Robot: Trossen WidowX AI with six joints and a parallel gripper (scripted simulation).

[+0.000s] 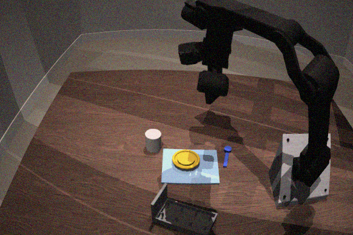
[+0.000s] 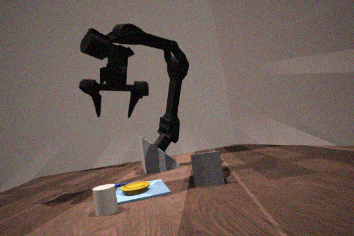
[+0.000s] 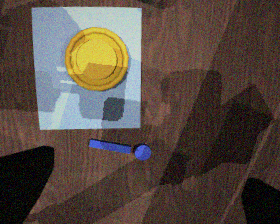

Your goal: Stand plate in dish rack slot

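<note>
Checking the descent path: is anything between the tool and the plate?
Nothing: the exterior view shows open air between the open tool and the plate lying on the mat.
</note>
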